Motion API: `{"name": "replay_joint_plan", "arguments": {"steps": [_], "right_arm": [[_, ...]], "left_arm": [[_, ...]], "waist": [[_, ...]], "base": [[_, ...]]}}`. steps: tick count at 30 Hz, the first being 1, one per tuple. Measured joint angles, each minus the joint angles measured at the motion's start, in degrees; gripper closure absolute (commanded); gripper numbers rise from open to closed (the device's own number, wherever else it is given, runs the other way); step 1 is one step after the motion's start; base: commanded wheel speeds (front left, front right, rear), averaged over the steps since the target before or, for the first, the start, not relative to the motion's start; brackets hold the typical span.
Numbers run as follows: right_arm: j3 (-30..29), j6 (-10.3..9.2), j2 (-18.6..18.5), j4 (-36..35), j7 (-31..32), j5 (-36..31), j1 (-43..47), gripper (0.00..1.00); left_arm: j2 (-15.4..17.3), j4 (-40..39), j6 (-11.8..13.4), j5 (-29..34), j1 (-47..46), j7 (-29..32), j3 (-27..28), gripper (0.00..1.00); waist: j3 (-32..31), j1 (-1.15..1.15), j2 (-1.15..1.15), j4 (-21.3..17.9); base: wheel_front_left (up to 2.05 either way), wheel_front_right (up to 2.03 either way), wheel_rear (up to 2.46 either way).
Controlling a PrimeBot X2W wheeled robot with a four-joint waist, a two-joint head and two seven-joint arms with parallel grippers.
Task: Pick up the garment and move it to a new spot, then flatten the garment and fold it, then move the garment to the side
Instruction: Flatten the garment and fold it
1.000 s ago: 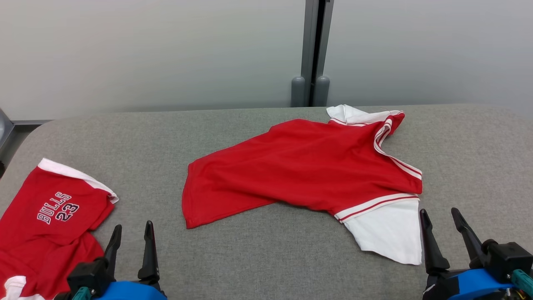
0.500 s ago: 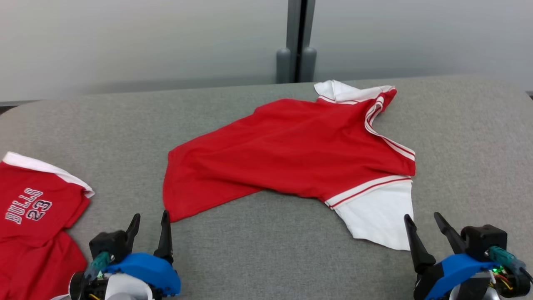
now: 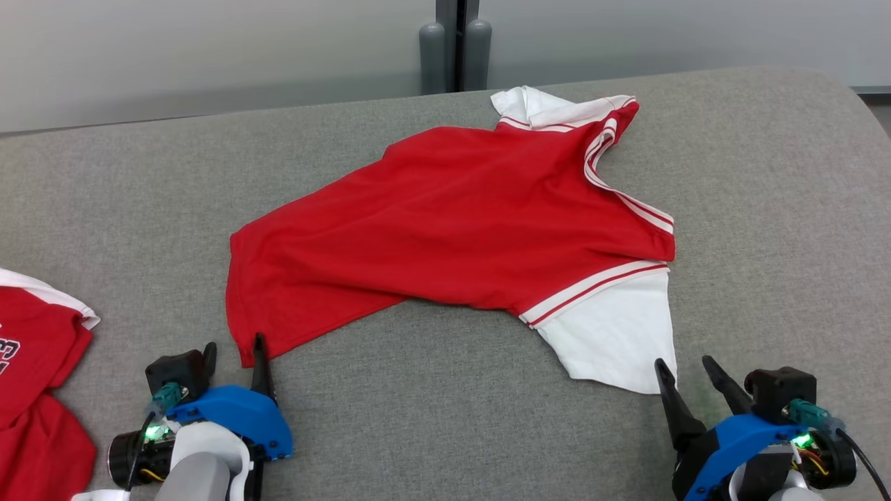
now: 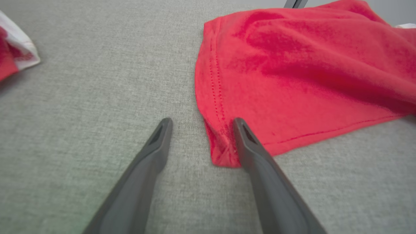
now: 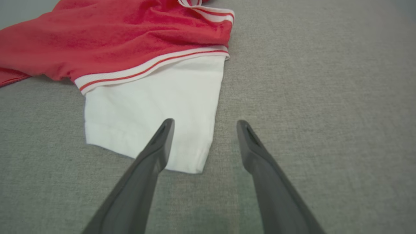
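Both grippers have drawn in to the garment since a second ago, and the head camera has swung as well, so the whole scene sits differently in its picture. The red shirt lies spread but rumpled near the middle of the grey fabric-covered table, its white-and-red striped collar towards the right and one white sleeve pointing back at the robot. The left gripper is low over the table at the shirt's near hem corner, its fingers spread wide with nothing between them but a little of that corner; in the left wrist view the corner lies against the inner side of the right-hand finger, though whether it actually touches the cloth cannot be told. The right gripper is likewise wide apart and holds nothing, its tips at the sleeve's near corner: in the right wrist view that corner falls between the two fingers and the left-hand finger crosses over the white cloth. A second red garment with a white band lies well apart at the table's left edge, and a grey post stands against the pale wall behind
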Motion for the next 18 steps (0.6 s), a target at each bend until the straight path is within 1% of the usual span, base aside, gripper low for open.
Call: {"name": "replay_joint_plan", "arguments": {"steps": [1,3,7,14,15,16,17,18], "right_arm": [[0.16,0.0,0.01,0.57,-0.38,0.33,-0.02,0.0],[0.55,0.0,0.0,1.46,-0.78,0.57,-0.03,0.0],[0.97,0.01,0.01,2.52,-0.88,0.87,-0.1,0.0],[1.72,0.0,-0.01,4.47,-0.11,1.14,-0.1,0.0],[1.9,0.0,0.0,4.93,0.23,1.57,-0.36,0.05],[1.87,0.0,-0.02,5.41,0.27,1.64,-0.79,0.52],[1.86,0.0,-0.05,5.88,0.22,1.64,-1.21,0.61],[1.92,-0.01,-0.09,6.32,0.13,1.69,-1.48,1.0]], "left_arm": [[-0.01,0.52,-0.29,0.0,-0.42,-0.02,-0.21,0.05],[0.11,1.54,-1.35,0.12,-1.23,0.0,-1.09,1.0],[-0.58,2.82,-3.27,0.13,-2.14,0.18,-2.43,1.0],[-0.91,4.44,-4.36,-0.48,-2.68,-1.37,-3.1,1.0],[-0.99,4.66,-4.59,-0.51,-2.8,-1.54,-3.22,1.0],[-1.09,4.91,-4.75,-0.53,-2.97,-1.78,-3.28,1.0],[-1.19,5.12,-4.78,-0.54,-3.12,-2.04,-3.35,1.0],[-1.25,5.31,-4.88,-0.55,-3.26,-2.37,-3.38,1.0]], "waist": [[0.17,0.0,0.0,-0.08],[0.38,0.0,0.0,-0.12],[0.69,-0.01,0.0,-0.09],[1.14,-0.01,0.0,0.11],[1.22,-0.01,0.0,0.27],[1.31,-0.01,0.0,0.46],[1.42,-0.01,0.0,0.62],[1.53,-0.01,0.0,0.76]], "base": [[0.0,0.0,0.0],[0.0,0.0,0.0],[0.0,0.0,0.0],[0.0,0.0,0.0],[0.0,0.0,0.0],[0.0,0.0,0.0],[0.0,0.0,0.0],[0.0,0.0,0.0]]}}
